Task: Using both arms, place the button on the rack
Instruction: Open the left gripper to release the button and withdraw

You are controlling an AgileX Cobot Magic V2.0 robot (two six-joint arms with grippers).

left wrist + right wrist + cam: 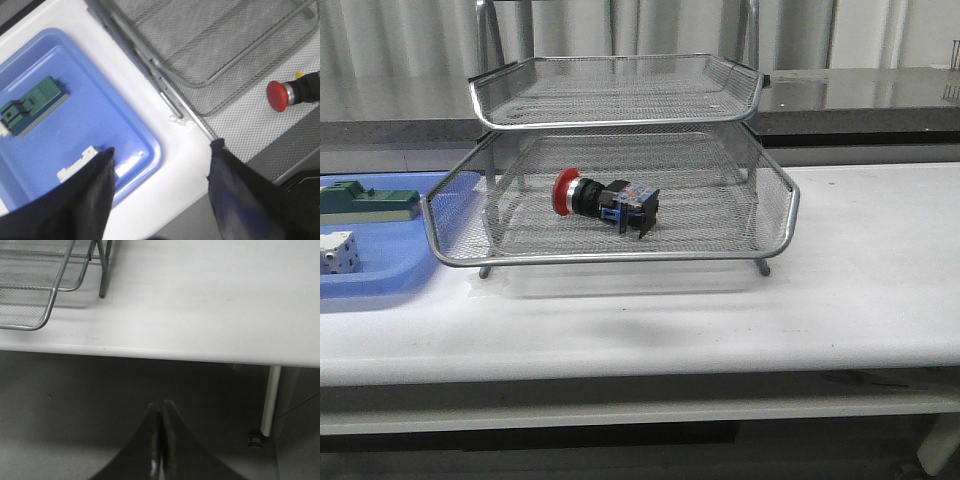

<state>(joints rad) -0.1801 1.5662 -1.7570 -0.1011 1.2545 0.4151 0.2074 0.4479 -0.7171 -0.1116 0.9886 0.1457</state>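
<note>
A: What sits at nine o'clock in the front view?

B: A blue tray (pixel 380 280), flat on the white table (pixel 860 290), cut off by the picture's edge. In it lie a green-and-white block (pixel 360 200) toward the back and a white cube (pixel 338 252) with dark holes nearer the front, the two apart.

A: And behind, at twelve o'clock?

B: A grey counter (pixel 880 95) runs across, with pale curtains (pixel 620 28) hanging above it.

A: Anything lower down?

B: The right wrist view shows a white table leg (pixel 270 400) under the tabletop edge, ending in a dark foot on a grey floor (pixel 75 405).
</note>
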